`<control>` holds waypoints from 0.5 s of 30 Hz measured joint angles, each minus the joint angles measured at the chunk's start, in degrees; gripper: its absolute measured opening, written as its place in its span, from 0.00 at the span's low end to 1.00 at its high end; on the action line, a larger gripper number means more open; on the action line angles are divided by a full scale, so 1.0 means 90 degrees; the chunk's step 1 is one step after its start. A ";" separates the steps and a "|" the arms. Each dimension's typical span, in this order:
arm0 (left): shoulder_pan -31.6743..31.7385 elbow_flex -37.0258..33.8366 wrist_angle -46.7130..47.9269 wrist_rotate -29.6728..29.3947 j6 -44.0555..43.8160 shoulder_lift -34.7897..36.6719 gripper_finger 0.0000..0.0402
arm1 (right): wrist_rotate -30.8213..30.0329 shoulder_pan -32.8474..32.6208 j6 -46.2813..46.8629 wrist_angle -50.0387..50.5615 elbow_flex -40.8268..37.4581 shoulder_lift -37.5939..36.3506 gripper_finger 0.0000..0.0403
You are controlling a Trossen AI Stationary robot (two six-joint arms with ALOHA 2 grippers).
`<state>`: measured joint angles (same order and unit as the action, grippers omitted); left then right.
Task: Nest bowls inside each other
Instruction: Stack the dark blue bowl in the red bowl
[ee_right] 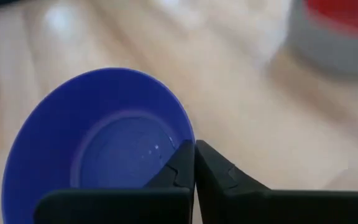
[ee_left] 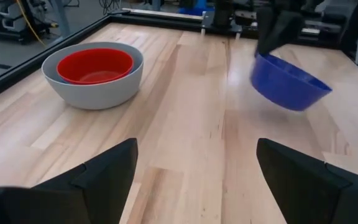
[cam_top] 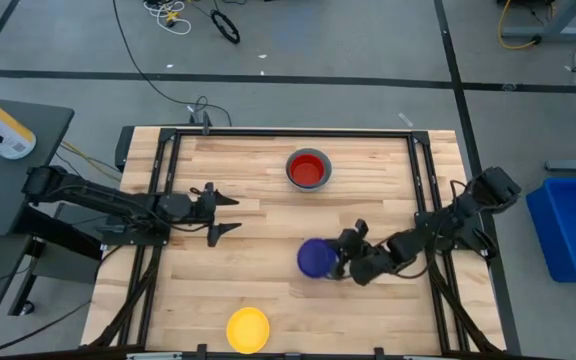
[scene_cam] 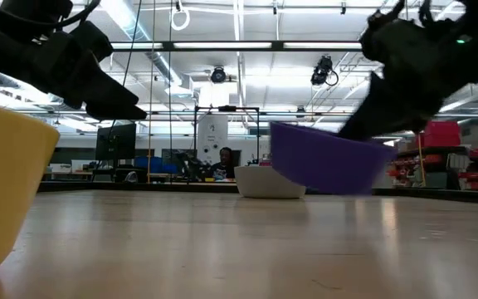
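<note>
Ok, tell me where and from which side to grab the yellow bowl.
Judging by its pose, take the yellow bowl by its rim, coming straight down with one finger inside and one outside. It sits upright and open near the table's front edge, apart from the other bowls, and its wall looks thin. The open left end effector is the free one; the right end effector is shut on the dark blue bowl.

Overhead looks down, low camera looks level; both share the table (cam_top: pixel 268 210).

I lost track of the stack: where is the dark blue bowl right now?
In the high view the dark blue bowl sits right of table centre, pinched at its rim by the right claw, between the red bowl and yellow bowl.
</note>
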<state>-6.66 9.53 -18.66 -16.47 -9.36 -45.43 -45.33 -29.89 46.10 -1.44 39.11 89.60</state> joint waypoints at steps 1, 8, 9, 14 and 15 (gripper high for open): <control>0.0002 -0.0031 -0.0054 -0.0004 0.0032 0.0000 0.84 | -0.0204 0.0088 -0.0198 -0.0150 0.0000 0.0000 0.01; 0.0002 -0.0155 -0.0236 -0.0046 0.0118 -0.0004 0.84 | -0.1288 0.1103 -0.1865 -0.1266 0.0000 0.0000 0.00; 0.0002 -0.0156 -0.0224 -0.0049 0.0118 -0.0005 0.84 | -0.1297 0.1297 -0.2158 -0.1447 0.0000 0.0000 0.00; 0.0002 -0.0156 -0.0216 -0.0049 0.0135 -0.0005 0.84 | -0.1085 0.2263 -0.3412 -0.2348 0.0000 0.0000 0.00; 0.0002 -0.0156 -0.0216 -0.0049 0.0135 -0.0005 0.84 | -0.1008 0.2445 -0.3588 -0.2488 0.0000 0.0000 0.00</control>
<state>-6.63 8.12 -20.60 -16.91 -8.14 -45.47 -54.40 -7.88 13.81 -23.83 39.11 89.60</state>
